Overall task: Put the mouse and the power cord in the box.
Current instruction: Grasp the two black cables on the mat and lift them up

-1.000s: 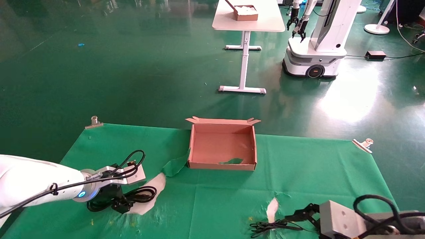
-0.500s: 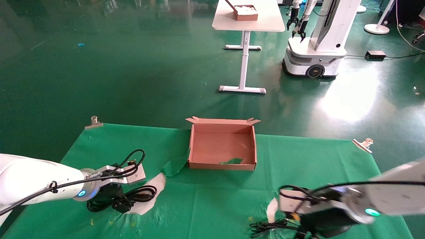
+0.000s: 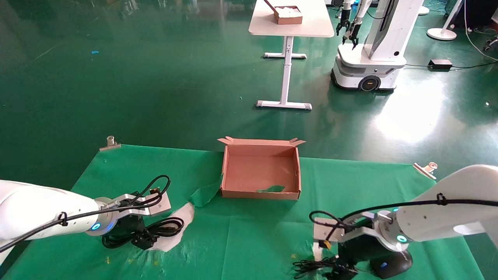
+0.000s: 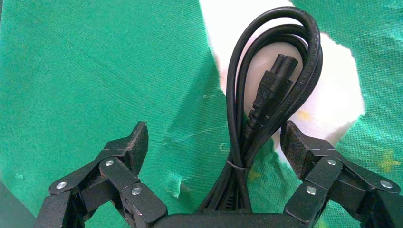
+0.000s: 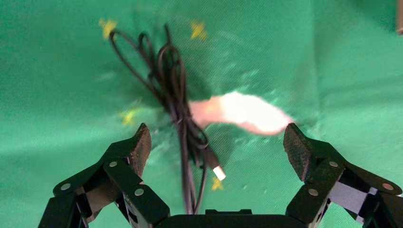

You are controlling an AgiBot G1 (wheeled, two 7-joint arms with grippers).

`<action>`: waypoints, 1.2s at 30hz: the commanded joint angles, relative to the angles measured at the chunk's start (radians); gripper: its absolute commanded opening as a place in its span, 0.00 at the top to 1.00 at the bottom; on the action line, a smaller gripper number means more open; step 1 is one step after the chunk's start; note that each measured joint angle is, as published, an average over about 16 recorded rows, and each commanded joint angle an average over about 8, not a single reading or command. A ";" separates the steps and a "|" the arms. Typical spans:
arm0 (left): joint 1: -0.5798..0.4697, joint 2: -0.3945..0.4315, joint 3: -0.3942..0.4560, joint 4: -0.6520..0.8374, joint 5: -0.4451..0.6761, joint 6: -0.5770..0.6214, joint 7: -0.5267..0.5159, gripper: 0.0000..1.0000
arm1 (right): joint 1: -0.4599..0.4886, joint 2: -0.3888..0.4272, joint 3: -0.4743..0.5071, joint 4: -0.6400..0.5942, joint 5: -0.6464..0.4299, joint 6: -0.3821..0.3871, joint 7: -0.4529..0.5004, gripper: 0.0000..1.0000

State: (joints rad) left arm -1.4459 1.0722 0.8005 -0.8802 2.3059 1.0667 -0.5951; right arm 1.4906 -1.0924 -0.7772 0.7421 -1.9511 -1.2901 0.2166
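Note:
The open brown box (image 3: 260,193) stands at the table's far middle. At the near left lies the coiled power cord (image 3: 165,226) (image 4: 278,71). My left gripper (image 3: 144,242) (image 4: 215,140) is low over it and open, and the coil runs between the two fingers. At the near right the black mouse (image 3: 390,265) lies beside my right gripper (image 3: 342,270) (image 5: 217,137). That gripper is open over the mouse's thin cord bundle (image 3: 310,266) (image 5: 175,97), whose USB plug (image 5: 218,172) lies between the fingers.
The green cloth is torn, showing white patches (image 3: 177,229) (image 3: 318,244), with a flap folded up (image 3: 204,194) by the box. Metal clips (image 3: 110,143) (image 3: 426,169) hold the far corners. Beyond stand a white table (image 3: 290,27) and another robot (image 3: 369,50).
The right arm has swung in from the lower right, so its gripper now hangs over the mouse's cord and the mouse shows. The left arm has not moved.

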 commanded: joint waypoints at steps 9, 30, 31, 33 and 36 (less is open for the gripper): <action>0.000 0.000 0.000 0.001 0.000 -0.001 0.000 1.00 | 0.001 -0.006 0.004 -0.021 0.006 0.010 -0.006 1.00; 0.000 0.000 0.000 0.000 -0.002 0.000 0.000 1.00 | -0.002 0.001 0.003 -0.004 0.005 0.003 -0.003 1.00; 0.000 0.000 0.000 -0.001 -0.002 0.000 0.000 1.00 | -0.002 0.001 0.003 -0.003 0.004 0.003 -0.002 1.00; 0.000 0.000 0.000 -0.001 -0.002 0.000 0.000 1.00 | -0.002 0.002 0.003 -0.003 0.004 0.002 -0.002 1.00; 0.000 0.000 0.000 -0.001 -0.002 0.000 0.000 1.00 | -0.002 0.002 0.003 -0.002 0.004 0.002 -0.002 1.00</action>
State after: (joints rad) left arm -1.4457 1.0717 0.8003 -0.8808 2.3041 1.0668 -0.5946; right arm 1.4887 -1.0907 -0.7742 0.7397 -1.9470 -1.2878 0.2144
